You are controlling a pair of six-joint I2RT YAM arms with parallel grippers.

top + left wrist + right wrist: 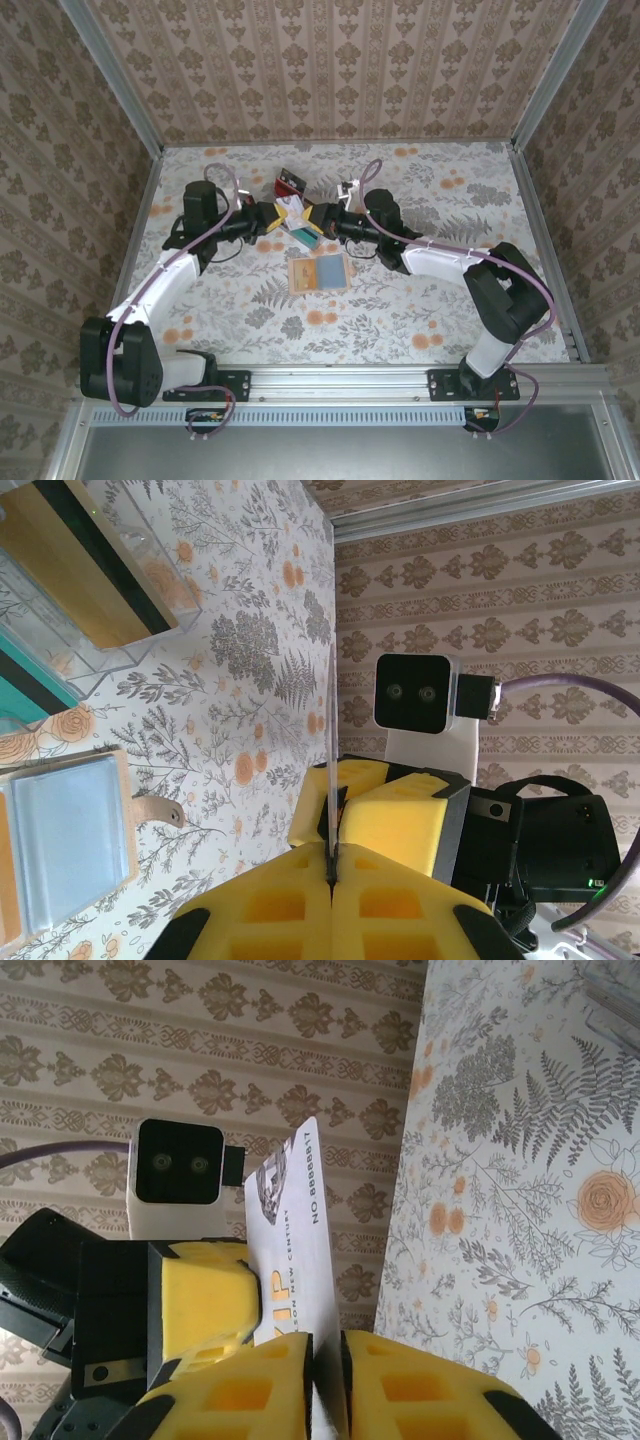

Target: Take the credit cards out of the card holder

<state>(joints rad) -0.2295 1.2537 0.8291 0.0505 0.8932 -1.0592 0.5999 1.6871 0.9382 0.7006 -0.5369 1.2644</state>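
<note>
A white credit card [293, 210] printed "VIP" is held in the air between my two grippers, above the table's far middle. My left gripper [268, 218] is shut on one end; in the left wrist view the card [330, 740] shows edge-on in its jaws [331, 875]. My right gripper [318, 220] is closing on the other end, and the card's face [290, 1230] rises from its jaws [328, 1345]. The tan card holder [320, 272] lies open and flat on the table nearer the arms, blue-grey pockets up [65, 845].
A clear plastic stand [100, 580] sits under and behind the grippers, with a red-and-black card [290, 183] and a teal card [307, 238] in it. Patterned walls close the table on three sides. A metal rail [340, 380] runs along the near edge.
</note>
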